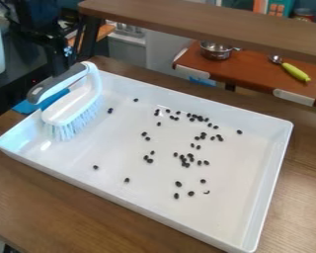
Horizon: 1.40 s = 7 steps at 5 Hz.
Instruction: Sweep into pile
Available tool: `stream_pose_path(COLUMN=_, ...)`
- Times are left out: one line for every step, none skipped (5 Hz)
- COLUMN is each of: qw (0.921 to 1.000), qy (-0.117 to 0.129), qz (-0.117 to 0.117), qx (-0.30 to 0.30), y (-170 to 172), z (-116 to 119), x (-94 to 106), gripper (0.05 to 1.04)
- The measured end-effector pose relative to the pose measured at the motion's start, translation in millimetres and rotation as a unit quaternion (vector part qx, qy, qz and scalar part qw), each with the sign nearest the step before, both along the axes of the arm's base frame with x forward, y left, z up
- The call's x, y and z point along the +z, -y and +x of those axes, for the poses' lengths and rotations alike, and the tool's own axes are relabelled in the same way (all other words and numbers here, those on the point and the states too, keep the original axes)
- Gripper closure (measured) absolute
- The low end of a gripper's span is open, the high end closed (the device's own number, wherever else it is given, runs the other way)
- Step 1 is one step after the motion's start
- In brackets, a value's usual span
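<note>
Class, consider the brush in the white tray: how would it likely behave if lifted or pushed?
The brush would probably stay stiff when lifted, since its body looks like hard plastic. Its bristles look thin, so they may bend under pushing. The handle arches above the body, so a push there might tip it.

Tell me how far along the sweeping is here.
Little looks done: the black pieces lie scattered over the white tray, with only loose clusters. The brush is inside the tray at the view's left; whether it is gripped I cannot tell. Left: gathering the pieces into one pile.
</note>
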<state>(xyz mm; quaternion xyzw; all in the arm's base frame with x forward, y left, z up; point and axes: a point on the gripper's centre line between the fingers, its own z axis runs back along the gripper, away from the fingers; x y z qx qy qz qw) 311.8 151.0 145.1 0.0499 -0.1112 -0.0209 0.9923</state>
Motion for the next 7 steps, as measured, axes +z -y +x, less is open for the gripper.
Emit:
stream_pose_path(qw=0.9998, qy=0.008, qz=0.003, qx=0.016, y=-5.2, z=8.6, x=-12.6, gripper=0.084)
stream_pose_path(qw=0.9997, qy=0.017, qz=0.01, qx=0.012, y=-7.6, z=10.7, x=-15.1, gripper=0.084)
stream_pose_path(qw=0.9994, qy=0.018, qz=0.022, qx=0.018, y=-12.8, z=12.3, x=-22.8, gripper=0.084)
stream_pose_path(qw=0.999, qy=0.021, qz=0.028, qx=0.027, y=-20.4, z=12.0, x=-25.7, gripper=0.084)
stream_pose_path(qw=0.999, qy=0.008, qz=0.026, qx=0.036, y=-24.5, z=10.4, x=-35.6, gripper=0.084)
stream_pose_path(qw=0.9989, qy=0.003, qz=0.03, qx=0.037, y=-28.2, z=13.3, x=-39.8, gripper=0.084)
stream_pose_path(qw=0.999, qy=-0.011, qz=0.033, qx=0.028, y=-31.6, z=14.4, x=-49.3, gripper=0.084)
